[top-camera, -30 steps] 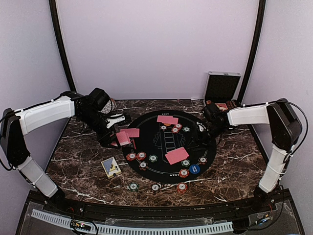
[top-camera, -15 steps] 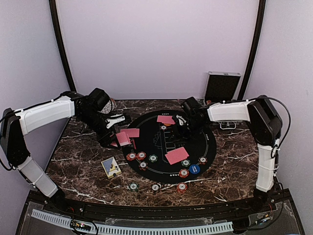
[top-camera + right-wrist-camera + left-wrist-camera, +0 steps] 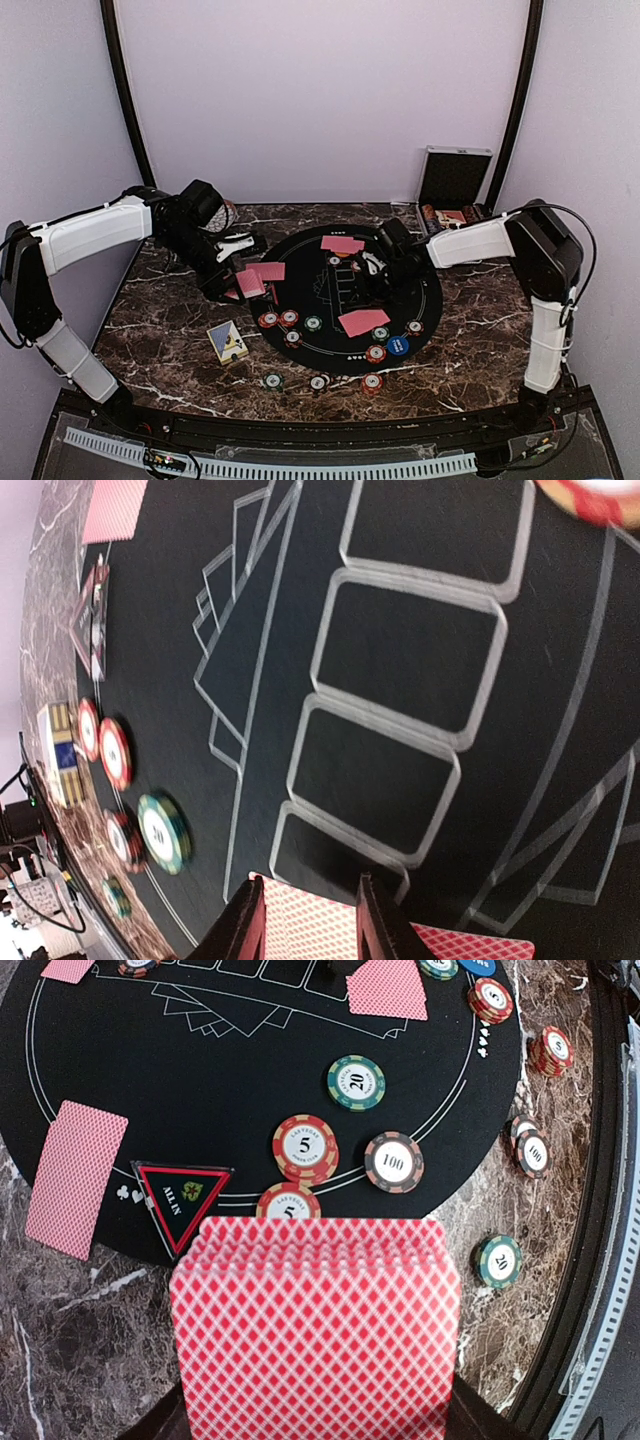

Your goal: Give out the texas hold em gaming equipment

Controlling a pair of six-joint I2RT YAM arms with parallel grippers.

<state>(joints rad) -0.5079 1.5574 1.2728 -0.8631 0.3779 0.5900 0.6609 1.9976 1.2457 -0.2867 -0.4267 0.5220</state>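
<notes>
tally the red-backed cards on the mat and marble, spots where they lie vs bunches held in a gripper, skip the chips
lying face down: 3 (far pile, left pile, centre pile)
held in the left gripper: 1 (held deck, fanned)
total: 4

In the left wrist view the fanned deck of red-backed cards (image 3: 315,1330) runs off the bottom edge, hides how the left gripper (image 3: 240,284) grips it and covers the lower half of 1 red 5 chip (image 3: 288,1198). In the right wrist view a chip (image 3: 590,498) at upper right is blurred and cropped; a card (image 3: 450,942) at the bottom is cut off, partly behind the right gripper (image 3: 310,900). From above, chip values on the black mat (image 3: 310,290) are too small to read.
</notes>
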